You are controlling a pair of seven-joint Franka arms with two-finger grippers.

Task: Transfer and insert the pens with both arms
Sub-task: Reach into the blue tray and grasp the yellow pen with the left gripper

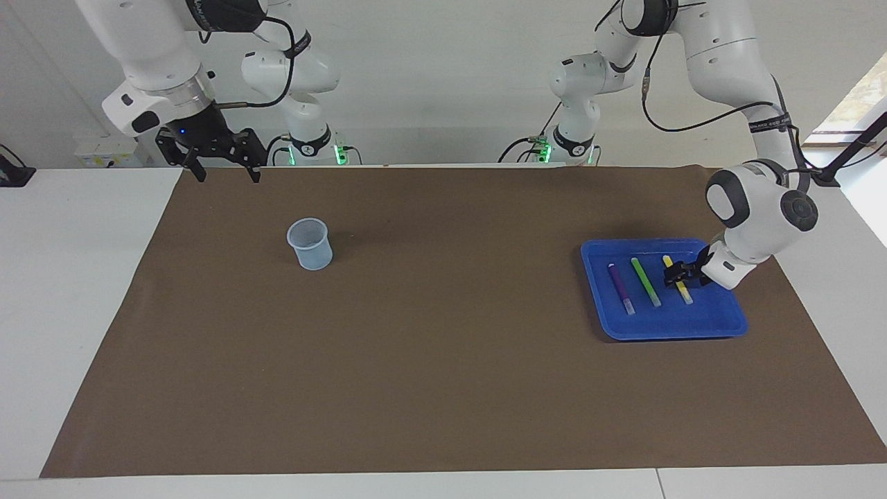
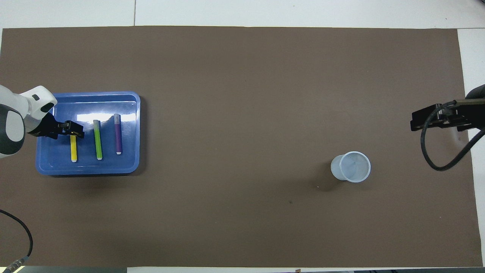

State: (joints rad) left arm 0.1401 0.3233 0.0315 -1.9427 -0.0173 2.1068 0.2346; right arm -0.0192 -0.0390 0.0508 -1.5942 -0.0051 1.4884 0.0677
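A: Toward the left arm's end of the table, blue tray [image 1: 662, 331] flat on the brown mat [image 1: 443, 360]. Three pens lie in it side by side, apart from one another: purple pen [image 1: 621, 287], green pen [image 1: 645, 281], yellow pen [image 1: 680, 285].

B: Order across the tray?

A: Purple sits toward the table's middle, green between, yellow toward the tray's outer edge. Pale caps point away from the robots.

B: Left gripper?

A: Left gripper [image 1: 678, 273] is down inside the tray, at the yellow pen's middle. Overhead, left gripper [image 2: 74, 131] covers the pen's farther half; the nearer half shows below it. Fingers straddle the barrel, but whether they press it or stand just clear, cannot tell.

B: Pen lifted?

A: No sign of it. Lies flat on the tray floor, in line with the other two.

B: Right arm?

A: Waiting. Right gripper [image 1: 220, 171] hangs high over the mat, at the right arm's end, fingers spread wide, nothing between them.

B: Anything else on the mat?

A: Pale translucent cup [image 1: 310, 243], upright, toward the right arm's end, well apart from the tray.
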